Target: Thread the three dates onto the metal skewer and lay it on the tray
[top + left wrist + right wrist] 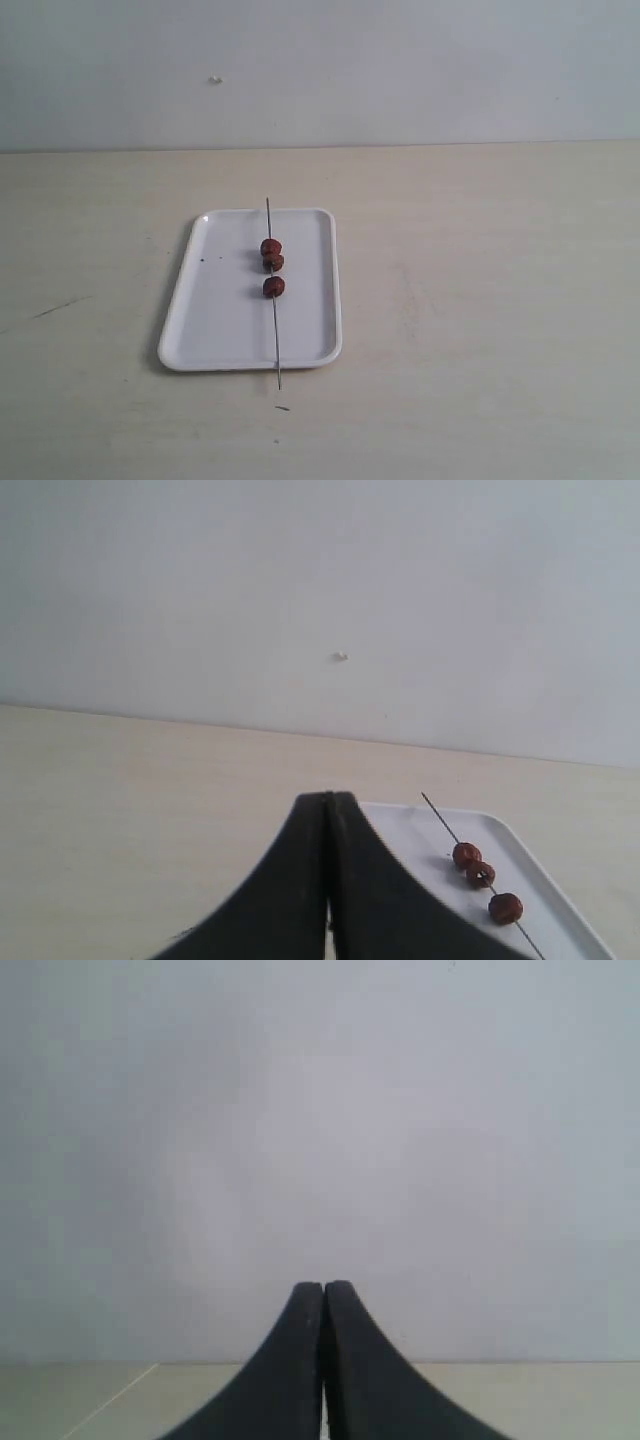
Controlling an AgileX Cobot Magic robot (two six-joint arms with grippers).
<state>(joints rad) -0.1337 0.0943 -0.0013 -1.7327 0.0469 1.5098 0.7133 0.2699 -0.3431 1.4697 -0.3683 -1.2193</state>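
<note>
The white tray (215, 320) lies on the table left of centre. The thin metal skewer (275, 330) rests lengthwise across it, both ends sticking out past the rim. Three reddish-brown dates are threaded on it: two touching (271, 247) (273, 262) and a third (274, 287) a little apart. No arm shows in the exterior view. In the left wrist view my left gripper (328, 798) is shut and empty, beside the tray (420, 830), skewer (440, 820) and dates (481, 874). My right gripper (324, 1286) is shut and empty, facing the wall.
The pale wooden table (480, 300) runs back to a plain white wall (400, 70) bearing a small mark (215, 80). A short dark scratch (55, 308) marks the table at the left.
</note>
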